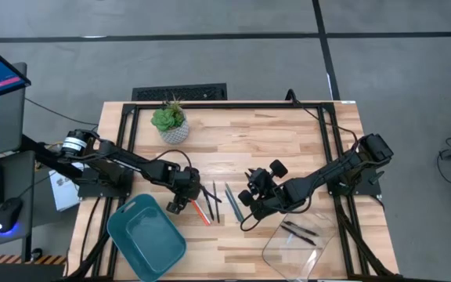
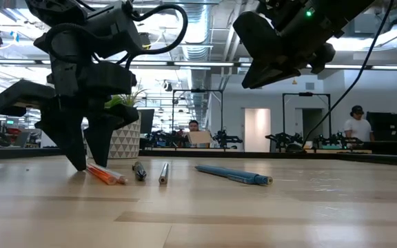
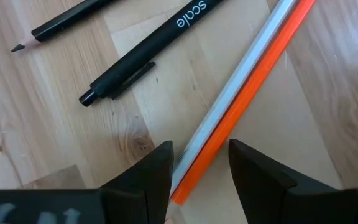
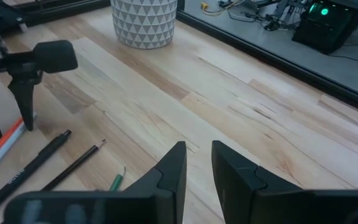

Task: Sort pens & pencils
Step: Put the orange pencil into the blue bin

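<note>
Straddling the orange-red pencil [image 3: 247, 102] on the desk [image 1: 288, 141] with our left tool [image 3: 199, 168] spread, we judge the pickup underway: next pinch and lift, while our raised right tool [image 4: 197, 163] waits, slightly parted.

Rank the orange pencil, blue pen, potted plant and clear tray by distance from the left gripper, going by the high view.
From the left gripper:
1. Orange pencil, at its fingertips.
2. Blue pen, mid-table toward the right arm.
3. Potted plant, at the table's far edge.
4. Clear tray, on the right side.
</note>
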`<state>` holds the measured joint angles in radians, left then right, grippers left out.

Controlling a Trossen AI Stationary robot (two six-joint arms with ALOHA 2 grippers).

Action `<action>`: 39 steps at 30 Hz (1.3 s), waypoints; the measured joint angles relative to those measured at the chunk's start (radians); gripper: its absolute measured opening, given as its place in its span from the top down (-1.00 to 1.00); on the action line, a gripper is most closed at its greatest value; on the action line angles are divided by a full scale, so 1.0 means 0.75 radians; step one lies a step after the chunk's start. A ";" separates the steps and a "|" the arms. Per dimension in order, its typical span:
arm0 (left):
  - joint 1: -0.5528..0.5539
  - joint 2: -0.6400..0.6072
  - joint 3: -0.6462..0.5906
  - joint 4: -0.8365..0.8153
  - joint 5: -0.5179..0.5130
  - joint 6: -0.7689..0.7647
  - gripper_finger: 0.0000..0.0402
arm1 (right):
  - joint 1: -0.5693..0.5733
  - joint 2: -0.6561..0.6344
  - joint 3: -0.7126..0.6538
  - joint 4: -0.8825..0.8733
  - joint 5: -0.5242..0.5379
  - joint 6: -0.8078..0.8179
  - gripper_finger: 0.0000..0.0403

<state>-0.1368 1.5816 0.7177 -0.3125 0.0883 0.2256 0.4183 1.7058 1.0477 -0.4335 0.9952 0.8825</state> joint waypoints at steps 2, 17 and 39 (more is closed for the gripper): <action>0.000 0.003 0.000 0.000 0.000 0.000 0.26 | 0.000 0.000 0.000 0.000 0.000 0.000 0.52; -0.001 0.005 -0.002 0.016 0.017 -0.002 0.26 | 0.000 0.000 0.000 0.000 0.000 0.000 0.52; -0.004 0.062 -0.004 0.218 0.134 0.043 0.26 | 0.001 0.000 0.000 -0.010 0.000 0.000 0.52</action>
<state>-0.1398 1.6282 0.7151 -0.1487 0.1890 0.2581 0.4191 1.7058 1.0477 -0.4408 0.9951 0.8825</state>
